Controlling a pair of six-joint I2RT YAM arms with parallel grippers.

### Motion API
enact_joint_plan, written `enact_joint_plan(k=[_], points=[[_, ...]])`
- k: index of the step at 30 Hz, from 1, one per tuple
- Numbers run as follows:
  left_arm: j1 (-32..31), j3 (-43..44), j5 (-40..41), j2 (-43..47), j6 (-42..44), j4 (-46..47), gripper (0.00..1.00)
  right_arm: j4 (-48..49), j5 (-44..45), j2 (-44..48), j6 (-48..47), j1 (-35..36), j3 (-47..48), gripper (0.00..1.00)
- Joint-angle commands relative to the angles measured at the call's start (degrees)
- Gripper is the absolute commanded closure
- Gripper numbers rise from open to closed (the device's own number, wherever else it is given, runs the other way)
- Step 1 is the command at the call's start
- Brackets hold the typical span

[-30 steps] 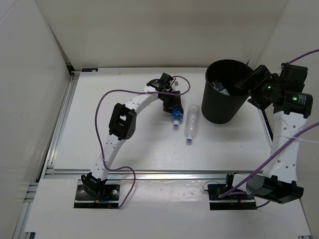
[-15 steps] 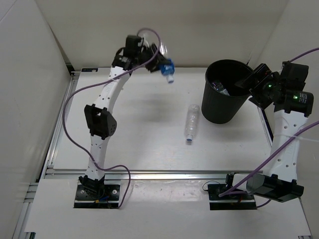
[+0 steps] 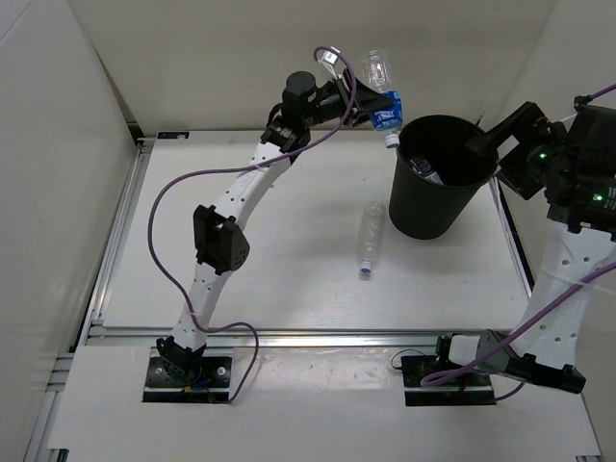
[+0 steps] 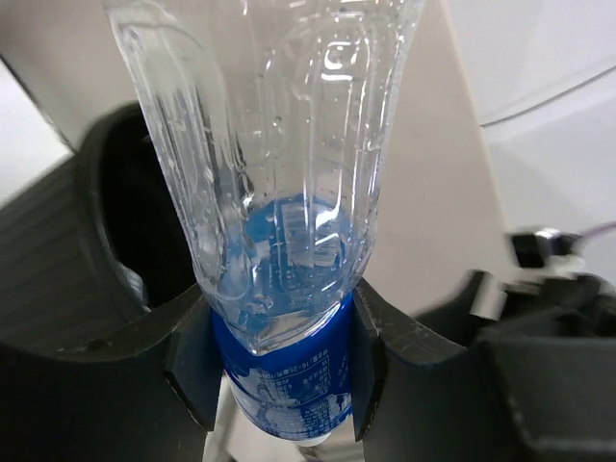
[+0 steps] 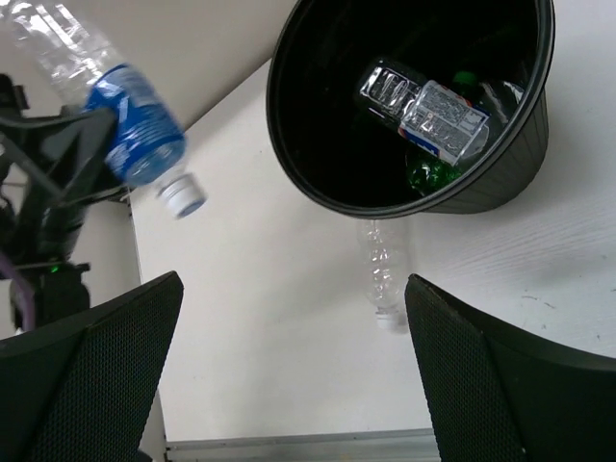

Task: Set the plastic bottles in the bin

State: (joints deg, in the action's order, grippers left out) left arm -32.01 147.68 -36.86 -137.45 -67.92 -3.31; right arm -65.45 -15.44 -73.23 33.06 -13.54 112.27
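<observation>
My left gripper is shut on the clear bottle with the blue label and holds it in the air, cap down, just above the far-left rim of the black bin. In the left wrist view the fingers clamp the blue label, with the bin to the left. The clear unlabelled bottle lies on the table beside the bin. Inside the bin lie the bottle with the white-red-blue label and the green one. My right gripper is open and empty, high at the bin's right.
White walls close in the table on the left, back and right. A metal rail runs along the near edge by the arm bases. The left arm's purple cable loops over the left half of the table.
My left gripper lifted the blue-label bottle off the table and swung it up and right to the bin's rim. The right arm drew back slightly to the right.
</observation>
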Motion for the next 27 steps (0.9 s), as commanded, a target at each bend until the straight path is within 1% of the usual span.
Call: enact_joint_plan(k=[1,2,4,5,7,9,12,14,17,18,20,22,23,24,26,27], points=[[-1.21,-0.02,7.23,3.77,6.89,4.63,0.45,-5.63,-1.52,0.9,-1.94,-0.35,6.37,0.0],[-2.52,-0.72,9.42,4.64,8.49,4.63,0.45,-6.44,-2.22,0.9,-1.95,-0.35,7.6,0.0],[-4.02,-0.72,11.63,4.64,11.91,4.63,0.42,-8.02,-2.84,0.9,-1.95,-0.35,10.77,0.0],[-5.5,-0.72,13.9,4.64,11.93,4.63,0.42,-9.24,-3.97,0.9,-1.95,-0.35,11.74,0.0],[-7.01,0.49,15.58,2.89,11.93,4.63,0.42,-9.87,-6.08,0.9,-1.95,-0.35,13.58,0.0],[-9.11,0.51,18.21,2.36,12.64,4.63,0.41,-9.87,-8.98,1.51,-1.34,-0.35,13.59,0.0],[-11.83,-0.11,21.64,1.58,15.44,4.63,0.37,-8.82,-11.79,3.44,-1.33,-0.35,10.17,0.0],[-13.07,-0.11,22.79,0.96,15.98,4.63,0.37,-8.12,-14.43,2.92,-1.33,-0.35,10.69,0.0],[-13.61,-0.72,25.96,-0.27,17.82,4.63,0.37,-8.11,-17.24,1.0,-1.33,-0.35,13.67,0.0],[-13.61,-0.11,26.75,-1.41,18.34,4.63,0.35,-9.16,-17.86,0.29,-1.33,-0.35,17.07,0.0],[-14.39,0.41,26.75,-1.95,18.35,4.63,0.31,-9.78,-19.53,-0.94,-1.95,-0.35,19.56,0.0],[-15.27,-0.8,27.28,-2.56,20.98,4.11,0.29,-9.78,-20.15,-0.95,-1.95,-0.35,19.57,0.0],[-16.15,-1.42,26.76,-2.56,22.03,3.58,0.26,-9.78,-20.85,-0.34,-1.95,-0.35,17.39,0.0],[-16.68,-1.43,26.75,-3.35,24.22,2.1,0.24,-7.61,-20.86,0.89,-1.25,-0.35,15.89,0.0],[-16.68,-1.43,26.14,-3.88,24.77,1.56,0.2,-5.75,-20.86,1.6,-0.55,-0.35,11.94,0.0],[-16.68,-1.43,26.14,-3.88,25.64,1.55,0.19,-5.74,-20.86,2.12,-0.02,-0.35,11.92,0.0]])
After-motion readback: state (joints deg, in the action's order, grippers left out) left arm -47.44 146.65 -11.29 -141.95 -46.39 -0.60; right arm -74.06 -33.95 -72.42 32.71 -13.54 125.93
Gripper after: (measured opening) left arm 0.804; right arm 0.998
